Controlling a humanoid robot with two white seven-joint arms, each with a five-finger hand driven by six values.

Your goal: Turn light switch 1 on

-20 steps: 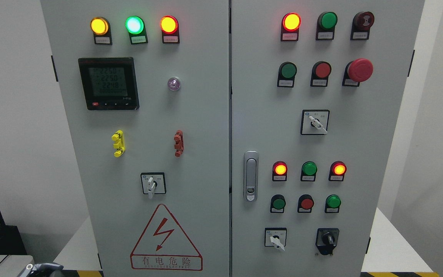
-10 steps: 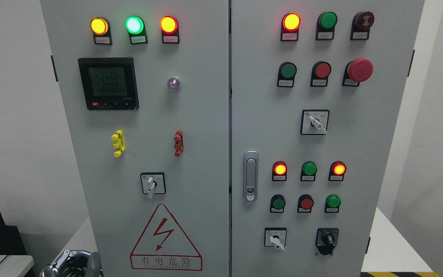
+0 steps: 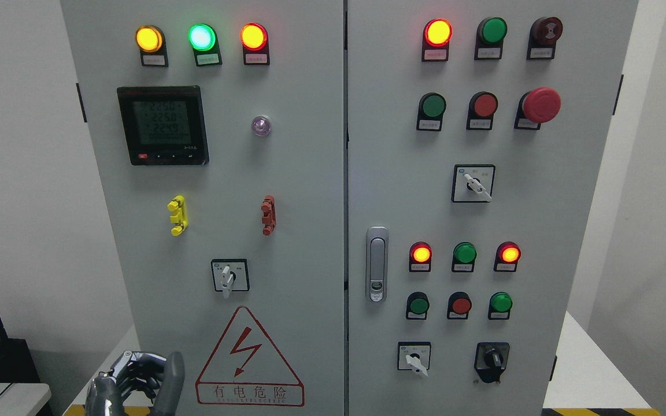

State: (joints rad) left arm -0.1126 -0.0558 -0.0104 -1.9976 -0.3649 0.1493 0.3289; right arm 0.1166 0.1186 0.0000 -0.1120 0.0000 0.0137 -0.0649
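Head view: left hand (image 3: 136, 381) seen at lower left before the grey electrical cabinet (image 3: 287, 173), fingers loosely curled, nothing grasped, rotary selector switch (image 3: 229, 276) mounted mid-low on left door, above warning triangle (image 3: 249, 358), untouched, well apart.

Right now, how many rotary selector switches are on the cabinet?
4: one on the left door above the warning sign; three on the right door, mid-panel, bottom white and bottom black. None looks hidden.
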